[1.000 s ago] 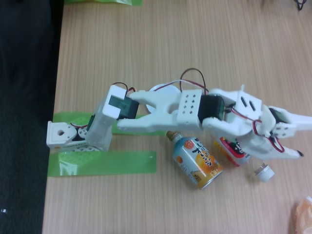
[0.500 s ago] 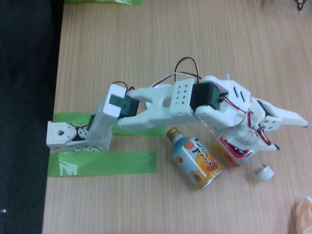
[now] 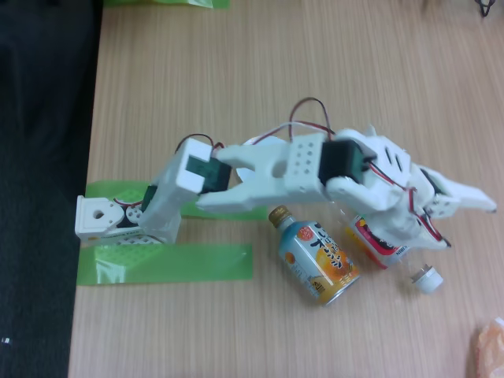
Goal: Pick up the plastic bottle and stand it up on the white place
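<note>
The bottle (image 3: 382, 246) lies on its side on the table (image 3: 315, 63), white cap (image 3: 426, 279) toward lower right, beside the orange can (image 3: 316, 257). The arm (image 3: 268, 173) reaches across it – the wrist sits over the bottle, the part-open fingers reaching past it to the right; there is no contact.

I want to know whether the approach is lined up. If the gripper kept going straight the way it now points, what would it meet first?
In the fixed view the gripper points right, past the plastic bottle under the arm. Ahead lies bare table to the frame edge, so the way looks free, though its height is unclear.
</note>
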{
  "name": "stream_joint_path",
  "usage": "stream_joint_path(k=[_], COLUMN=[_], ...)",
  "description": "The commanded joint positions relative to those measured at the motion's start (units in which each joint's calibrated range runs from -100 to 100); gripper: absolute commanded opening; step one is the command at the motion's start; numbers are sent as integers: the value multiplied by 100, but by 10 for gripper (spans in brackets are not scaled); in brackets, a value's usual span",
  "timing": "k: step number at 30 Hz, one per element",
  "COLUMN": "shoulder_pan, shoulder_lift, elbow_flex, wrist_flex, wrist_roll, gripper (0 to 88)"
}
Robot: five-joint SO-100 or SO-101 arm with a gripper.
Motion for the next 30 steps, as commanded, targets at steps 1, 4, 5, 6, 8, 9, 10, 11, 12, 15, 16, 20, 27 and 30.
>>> stream_joint_path(k=[1, 4, 5, 6, 8, 9, 10, 11, 12, 15, 16, 20, 27, 30], shoulder_pan=[19, 34, 34, 42, 49, 49, 56, 64, 71, 79, 79, 79, 34, 19], shoulder_lift=[83, 293, 385, 486, 663, 747, 831, 906, 982, 1133, 1167, 1293, 1461, 1494], elbow_flex=[-55, -55, -55, -55, -55, -55, -55, -55, -55, -55, -55, -46, 352, 497], wrist_flex=[-20, -20, -20, -20, -20, -20, -3, 14, 31, 57, 57, 57, 65, 5], wrist_roll=[-17, -17, -17, -17, -17, -17, -17, -17, -17, -17, -17, -17, -12, -12], gripper=[282, 282, 282, 282, 282, 282, 282, 282, 282, 282, 282, 282, 281, 282])
